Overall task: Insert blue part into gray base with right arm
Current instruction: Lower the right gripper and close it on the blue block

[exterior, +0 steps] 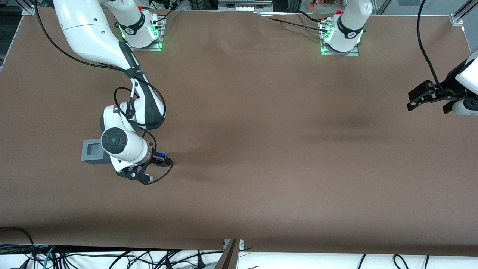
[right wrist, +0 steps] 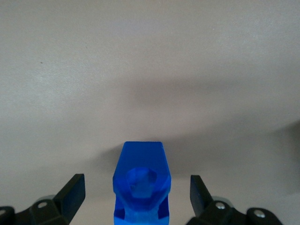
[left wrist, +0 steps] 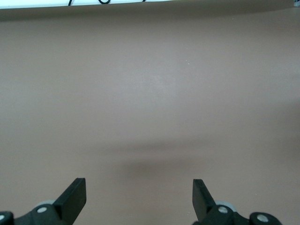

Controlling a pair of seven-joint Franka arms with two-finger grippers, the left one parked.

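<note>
- The right arm [exterior: 112, 48] reaches down over the working arm's end of the brown table [exterior: 283, 149], its wrist low above the cloth.
- Its gripper [right wrist: 138, 190] sits around the blue part [right wrist: 139, 180]; the fingers [right wrist: 72, 192] stand apart, one on each side of the block with a gap showing, so nothing is clamped.
- The blue part rests on the table between those fingers, its lumpy top with a hexagonal hollow facing up.
- In the front view only a sliver of blue [exterior: 158, 154] shows beside the wrist.
- The gray base [exterior: 93, 151] stands on the table just beside the wrist, partly covered by the white wrist housing; its square recess faces up and holds nothing.
- A thin black cable [exterior: 157, 179] loops around the gripper, close to the blue part.
</note>
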